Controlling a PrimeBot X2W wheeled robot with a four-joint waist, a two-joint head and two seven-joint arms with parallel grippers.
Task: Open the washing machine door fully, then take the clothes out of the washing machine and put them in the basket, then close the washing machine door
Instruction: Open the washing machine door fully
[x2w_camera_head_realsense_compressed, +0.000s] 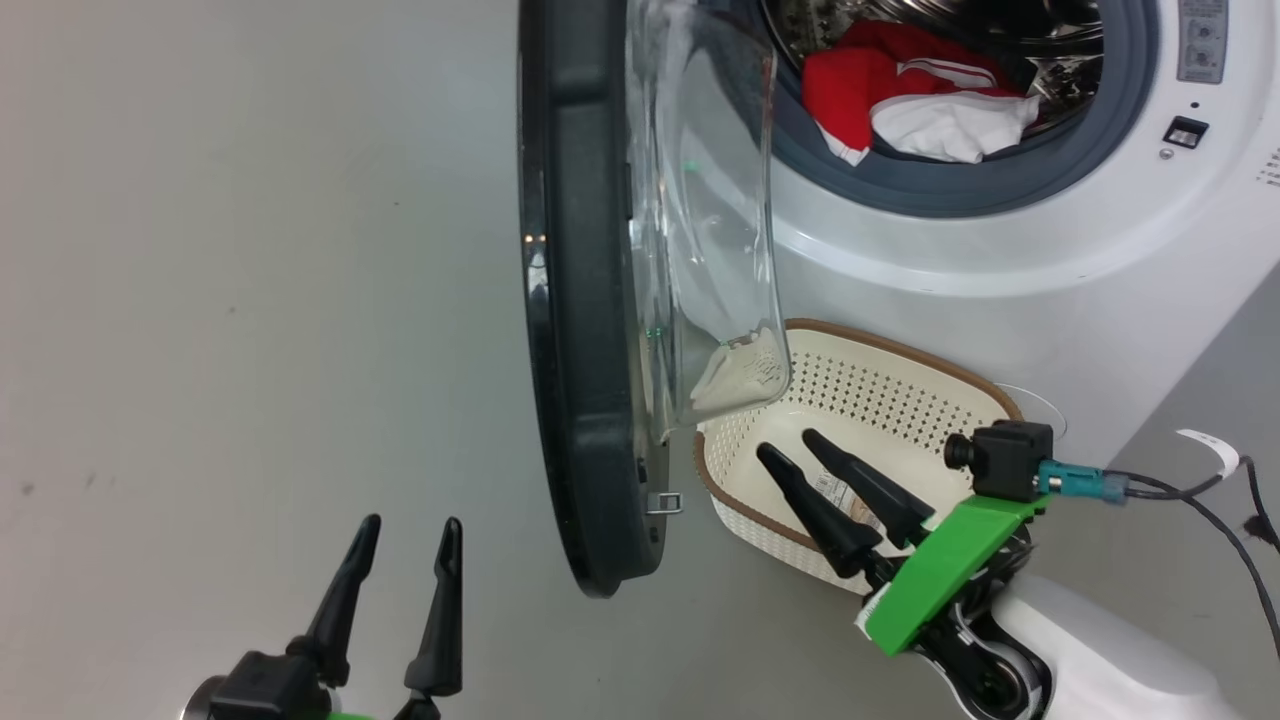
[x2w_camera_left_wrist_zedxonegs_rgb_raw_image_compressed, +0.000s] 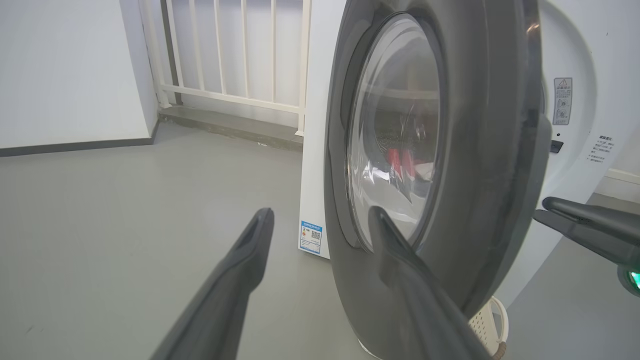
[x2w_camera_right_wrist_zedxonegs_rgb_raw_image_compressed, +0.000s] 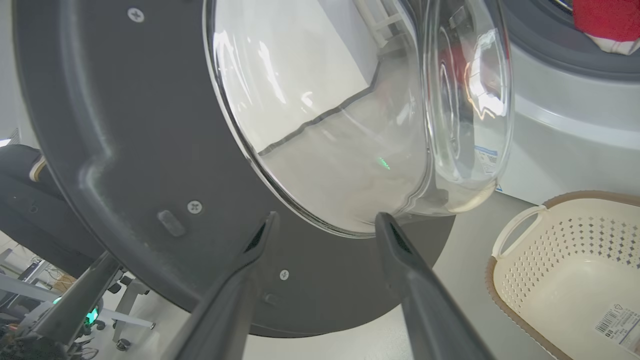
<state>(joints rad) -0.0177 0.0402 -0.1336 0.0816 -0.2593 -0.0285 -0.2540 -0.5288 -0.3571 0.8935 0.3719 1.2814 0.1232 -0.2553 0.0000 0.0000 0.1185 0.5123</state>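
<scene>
Fingers (x2w_camera_head_realsense_compressed: 822, 512) of our right gripper (x2w_camera_head_realsense_compressed: 792, 445) stand spread wide with nothing between them, hanging, as far as we can judge, over the near side of the basket (x2w_camera_head_realsense_compressed: 880, 390), which sits on the floor (x2w_camera_head_realsense_compressed: 250, 300) just before the washing machine (x2w_camera_head_realsense_compressed: 1000, 260). Our left gripper (x2w_camera_head_realsense_compressed: 412, 522) is likewise wide and empty, low on the outer side of the washing machine door (x2w_camera_head_realsense_compressed: 580, 300), which stands swung out edge-on to us. We see the clothes (x2w_camera_head_realsense_compressed: 900, 90), red with one white piece, heaped in the drum mouth on the grey ring (x2w_camera_head_realsense_compressed: 960, 190).
</scene>
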